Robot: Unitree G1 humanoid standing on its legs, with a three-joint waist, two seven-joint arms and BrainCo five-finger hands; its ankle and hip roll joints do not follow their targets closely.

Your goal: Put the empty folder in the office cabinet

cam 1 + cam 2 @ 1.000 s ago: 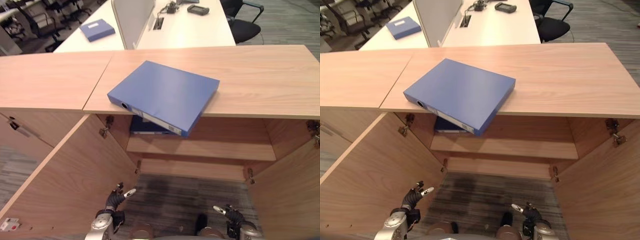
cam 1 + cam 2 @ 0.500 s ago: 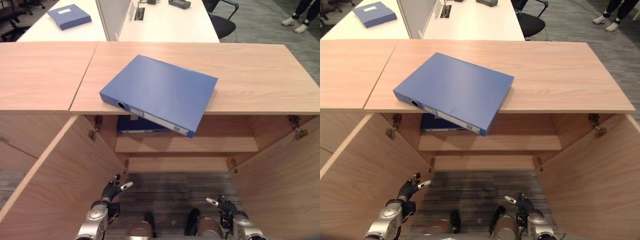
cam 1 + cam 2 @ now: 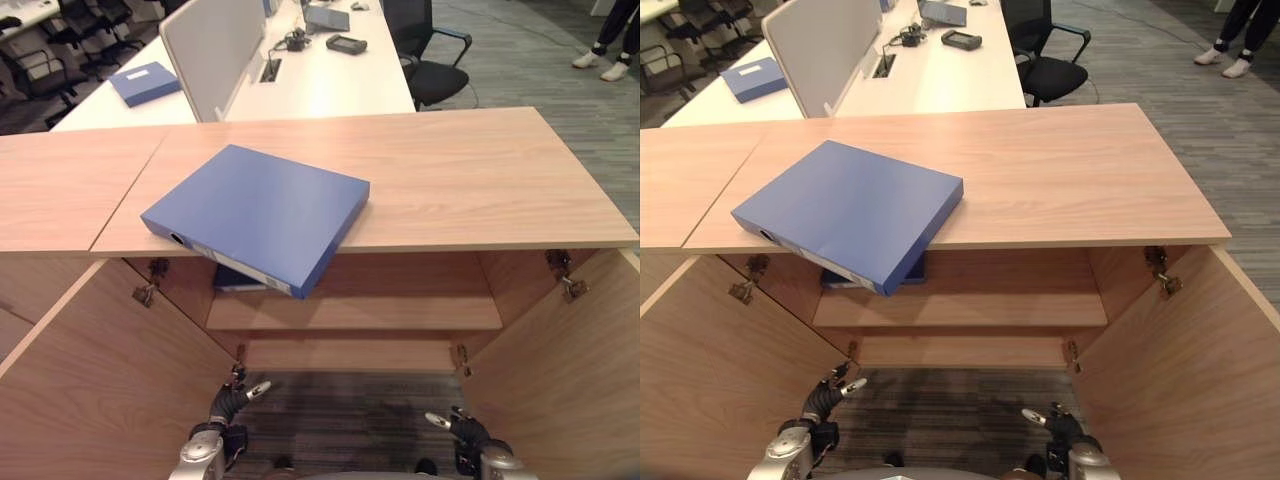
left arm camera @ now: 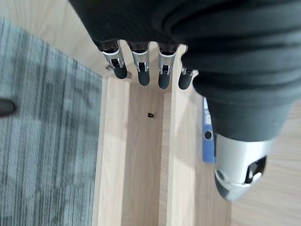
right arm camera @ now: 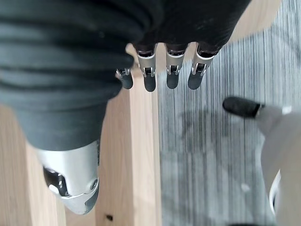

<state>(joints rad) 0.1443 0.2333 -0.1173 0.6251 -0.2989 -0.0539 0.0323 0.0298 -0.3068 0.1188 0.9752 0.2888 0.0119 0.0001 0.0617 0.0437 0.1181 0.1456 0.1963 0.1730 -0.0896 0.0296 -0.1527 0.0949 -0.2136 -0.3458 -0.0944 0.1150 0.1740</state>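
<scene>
A blue folder [image 3: 255, 215] lies flat on the wooden cabinet top [image 3: 470, 170], one corner hanging over the front edge. Below it the office cabinet stands open, with a second blue folder [image 3: 237, 279] on its shelf [image 3: 380, 312]; that folder's spine [image 4: 207, 136] is also in the left wrist view. My left hand [image 3: 229, 402] hangs low in front of the cabinet with fingers [image 4: 141, 71] straight and nothing in it. Low on the other side, my right hand [image 3: 465, 433] is open too, its fingers [image 5: 171, 74] holding nothing. Both hands are far below the folder.
The cabinet's left door [image 3: 90, 390] and right door [image 3: 570, 390] swing out on either side of my hands. Behind the cabinet a white desk [image 3: 330, 85] carries another blue folder [image 3: 145, 83]. An office chair [image 3: 425, 50] and a person's shoes [image 3: 605, 62] are further back.
The whole picture has shifted, so the camera moved. The folder lies on the cabinet top as before, and both hands stay low and open.
</scene>
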